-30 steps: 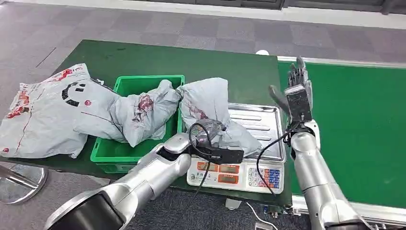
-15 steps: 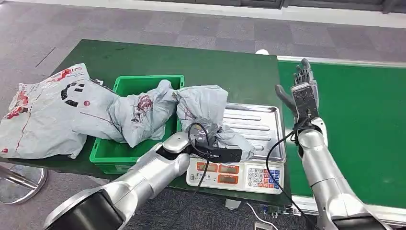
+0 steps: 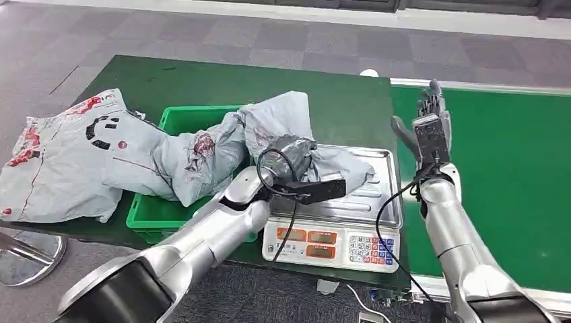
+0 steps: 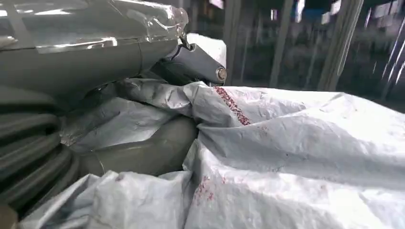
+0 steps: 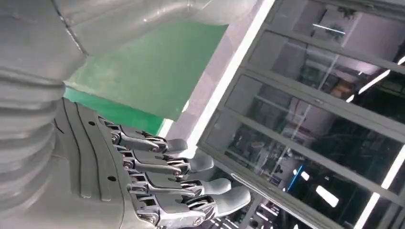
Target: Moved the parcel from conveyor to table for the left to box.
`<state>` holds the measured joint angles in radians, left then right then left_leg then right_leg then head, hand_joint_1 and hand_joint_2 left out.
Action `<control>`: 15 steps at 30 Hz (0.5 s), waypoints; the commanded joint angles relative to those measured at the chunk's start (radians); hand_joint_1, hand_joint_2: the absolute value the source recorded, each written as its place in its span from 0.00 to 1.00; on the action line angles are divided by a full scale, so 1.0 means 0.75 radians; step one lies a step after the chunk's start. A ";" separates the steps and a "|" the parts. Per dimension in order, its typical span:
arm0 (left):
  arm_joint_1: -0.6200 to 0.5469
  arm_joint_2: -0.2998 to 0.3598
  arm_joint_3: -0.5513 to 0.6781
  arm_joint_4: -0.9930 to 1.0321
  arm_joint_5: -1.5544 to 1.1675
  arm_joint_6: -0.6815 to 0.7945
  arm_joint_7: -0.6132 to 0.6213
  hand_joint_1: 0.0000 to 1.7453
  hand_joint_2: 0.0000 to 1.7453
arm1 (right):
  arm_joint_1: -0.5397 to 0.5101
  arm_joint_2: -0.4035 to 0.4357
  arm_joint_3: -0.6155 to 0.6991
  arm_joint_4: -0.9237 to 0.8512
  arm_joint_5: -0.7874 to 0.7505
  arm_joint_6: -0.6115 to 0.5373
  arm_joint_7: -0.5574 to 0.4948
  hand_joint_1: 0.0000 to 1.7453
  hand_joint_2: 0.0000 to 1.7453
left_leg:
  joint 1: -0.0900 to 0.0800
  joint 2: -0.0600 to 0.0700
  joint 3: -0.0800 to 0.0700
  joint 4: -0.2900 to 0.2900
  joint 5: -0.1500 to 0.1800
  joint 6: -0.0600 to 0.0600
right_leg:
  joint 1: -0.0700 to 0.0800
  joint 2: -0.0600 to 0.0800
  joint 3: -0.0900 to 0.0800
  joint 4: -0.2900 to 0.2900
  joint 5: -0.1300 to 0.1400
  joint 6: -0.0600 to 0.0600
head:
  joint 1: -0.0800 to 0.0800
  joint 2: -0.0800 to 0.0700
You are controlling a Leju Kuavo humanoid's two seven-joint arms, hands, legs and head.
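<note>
Taking the green crate (image 3: 176, 121) as our landmark, we start on its far left, where a big grey poly mailer (image 3: 64, 158) with red and black print lies flat on the dark green table (image 3: 202, 77), slack and wrinkled. A second crumpled grey bag (image 3: 195, 158) spills out of the crate over its front left side; the crate itself is rigid moulded plastic with a thin raised rim. Just right of the crate, our left hand (image 3: 291, 156) is clenched into the parcel (image 3: 279, 121), a soft grey film bag with reddish marks, which hangs partly over the crate's right rim and partly over the scale (image 3: 360, 195). In the left wrist view the thumb and dark fingers bunch the glossy film, so we judge the hold is on loose skin rather than on the contents. That is the main risk: the slippery film could slide through the fingers, or the trailing end could drag on the scale's ribbed steel pan. The crate is already crowded, so the parcel might catch the rim or perch on the other bag and tumble out. The black cable looped by the wrist could also snag. Far right of the crate, over the green conveyor (image 3: 512, 168), our right hand (image 3: 427, 124) stands upright, fingers released and holding nothing.
</note>
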<state>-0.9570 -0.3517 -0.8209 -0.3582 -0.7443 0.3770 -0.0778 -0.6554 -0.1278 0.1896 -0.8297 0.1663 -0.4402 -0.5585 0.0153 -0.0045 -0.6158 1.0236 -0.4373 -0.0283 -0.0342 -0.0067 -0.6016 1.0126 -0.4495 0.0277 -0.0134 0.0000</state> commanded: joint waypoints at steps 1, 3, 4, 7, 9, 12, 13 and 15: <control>-0.225 0.004 -0.065 0.018 -0.125 0.149 0.089 1.00 1.00 | -0.007 0.048 0.015 0.009 0.033 -0.096 0.042 0.00 1.00 | 0.001 0.003 -0.002 0.002 -0.001 0.001 | 0.001 0.003 -0.003 0.001 0.000 -0.003 | 0.000 0.000; -0.245 0.007 -0.056 0.053 -0.233 0.225 0.148 1.00 1.00 | 0.106 0.051 -0.016 -0.170 0.067 -0.050 0.092 0.00 1.00 | 0.001 0.001 -0.001 0.001 0.000 0.001 | 0.002 0.000 -0.001 0.000 0.000 -0.003 | 0.000 -0.001; -0.239 0.020 -0.027 0.047 -0.270 0.237 0.155 1.00 1.00 | 0.146 0.049 -0.027 -0.247 0.076 -0.016 0.122 0.00 1.00 | 0.001 0.002 0.000 0.000 -0.001 0.001 | 0.002 0.001 0.000 -0.001 0.000 -0.004 | 0.000 -0.001; -0.227 0.033 0.008 0.036 -0.296 0.235 0.137 1.00 1.00 | 0.169 0.046 -0.037 -0.304 0.095 0.002 0.157 0.00 1.00 | 0.001 0.002 0.003 -0.002 -0.001 0.001 | 0.002 0.001 0.002 -0.002 0.000 -0.005 | 0.000 -0.001; -0.224 0.048 0.010 0.036 -0.386 0.252 0.217 1.00 1.00 | 0.165 0.043 -0.044 -0.324 0.097 0.033 0.161 0.00 1.00 | 0.000 0.002 0.000 0.000 -0.001 0.001 | 0.001 0.002 -0.001 0.000 0.000 -0.003 | 0.000 -0.001; -0.209 0.127 0.049 0.011 -0.615 0.321 0.355 1.00 1.00 | 0.202 0.023 -0.036 -0.432 0.107 0.096 0.222 0.00 1.00 | 0.000 0.004 0.001 0.000 -0.001 0.001 | 0.001 0.003 -0.001 0.000 0.000 -0.004 | 0.000 -0.001; -0.196 0.141 0.102 0.006 -0.618 0.311 0.347 1.00 1.00 | 0.220 0.021 -0.034 -0.459 0.110 0.106 0.238 0.00 1.00 | -0.001 0.003 0.000 0.000 0.000 0.001 | 0.000 0.002 -0.002 0.001 0.000 -0.002 | 0.000 -0.001; -0.189 0.152 0.119 0.002 -0.621 0.316 0.329 1.00 1.00 | 0.228 0.020 -0.033 -0.470 0.111 0.107 0.242 0.00 1.00 | 0.000 0.006 0.003 -0.002 -0.001 0.002 | 0.001 0.006 0.000 -0.002 0.001 -0.005 | 0.000 -0.001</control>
<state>-1.0729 -0.3319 -0.8213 -0.3708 -1.0855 0.5787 0.1168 -0.5335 -0.1118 0.1892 -1.0247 0.2453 -0.4020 -0.4245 0.0153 -0.0044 -0.6162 1.0233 -0.4374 -0.0283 -0.0341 -0.0067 -0.6021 1.0126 -0.4497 0.0277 -0.0134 -0.0004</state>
